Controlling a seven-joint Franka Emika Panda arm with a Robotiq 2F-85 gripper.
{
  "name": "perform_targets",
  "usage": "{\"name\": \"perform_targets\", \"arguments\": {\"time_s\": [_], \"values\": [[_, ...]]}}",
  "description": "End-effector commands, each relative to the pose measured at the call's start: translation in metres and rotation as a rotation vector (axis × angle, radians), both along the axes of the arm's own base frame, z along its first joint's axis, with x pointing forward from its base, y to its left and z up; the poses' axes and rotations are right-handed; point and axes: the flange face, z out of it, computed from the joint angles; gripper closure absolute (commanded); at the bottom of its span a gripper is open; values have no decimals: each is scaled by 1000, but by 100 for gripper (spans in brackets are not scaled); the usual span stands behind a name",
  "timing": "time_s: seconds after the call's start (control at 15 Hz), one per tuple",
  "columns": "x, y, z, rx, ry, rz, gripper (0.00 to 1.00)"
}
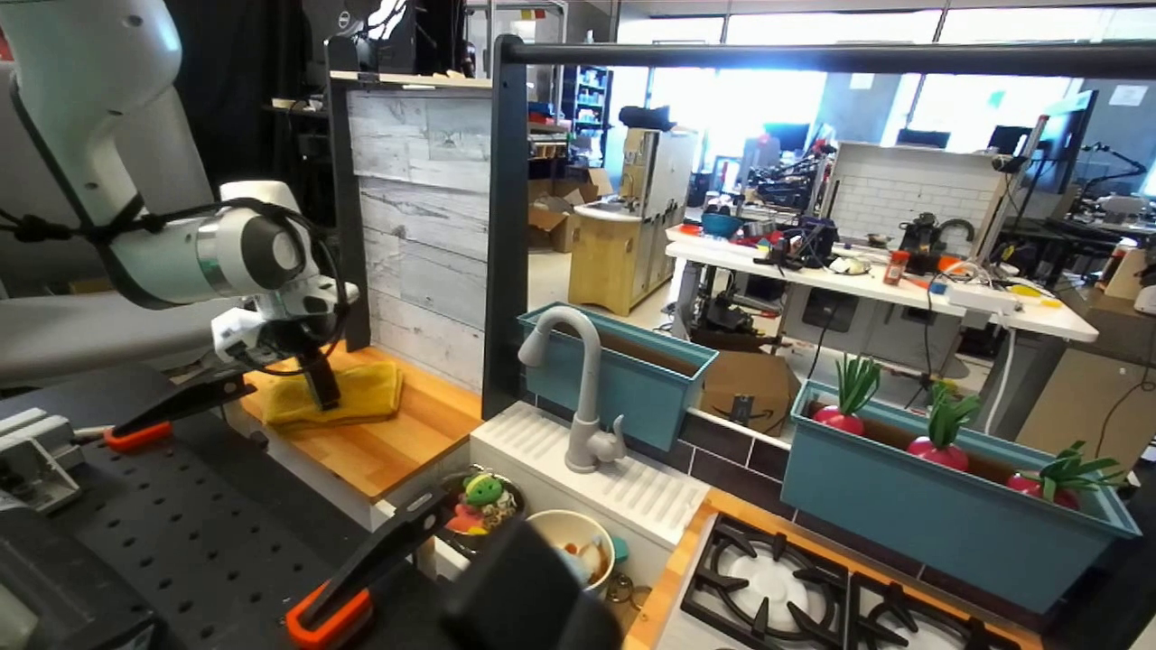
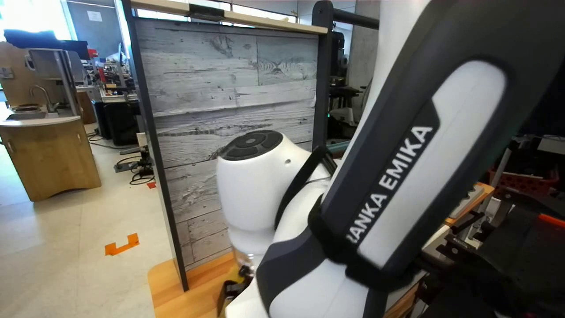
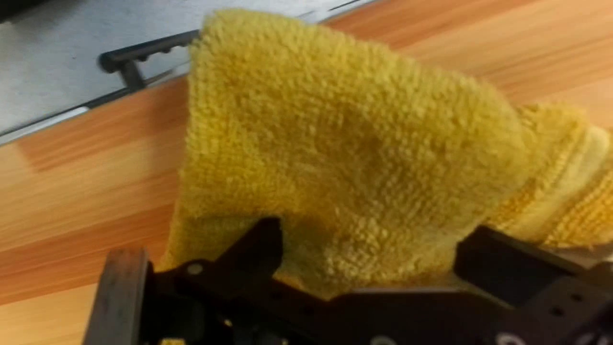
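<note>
Gripper (image 3: 369,235) with jaws apart over a yellow cloth (image 3: 345,143) on the wooden surface (image 1: 424,429). In the wrist view, the cloth's longer extent runs roughly along the jaw opening; contact cannot be told.

spread claw (image 3: 368,237) over yellow cloth (image 3: 345,124)

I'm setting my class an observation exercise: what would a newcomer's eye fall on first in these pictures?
Probably the bright yellow cloth, filling much of the wrist view and lying on the wooden counter by the open pincer. In an exterior view, the robot arm looms large before a grey plank panel. Three green-topped red radishes also stand out in a blue planter behind the stove.
</note>
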Motion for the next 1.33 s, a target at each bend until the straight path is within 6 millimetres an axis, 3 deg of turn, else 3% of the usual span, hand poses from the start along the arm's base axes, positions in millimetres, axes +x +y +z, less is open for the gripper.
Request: {"name": "perform_targets", "arguments": {"time_s": [0.0,0.13,0.2,0.33,0.67,0.73,0.87,1.0,1.13,1.27], "values": [[-20,92,16,138,-76,93,0],[-25,110,23,167,-70,103,0],[-25,102,20,158,-63,74,0],[-25,64,8,115,-44,-10,0],[-31,-68,-21,-58,-3,-267,0],[-27,-77,-21,-63,-16,-283,0],[-23,-69,-24,-46,-19,-265,0],[-17,-31,-16,23,-45,-219,0],[-13,17,9,105,-78,-173,0],[-8,47,23,158,-96,-135,0]]}}
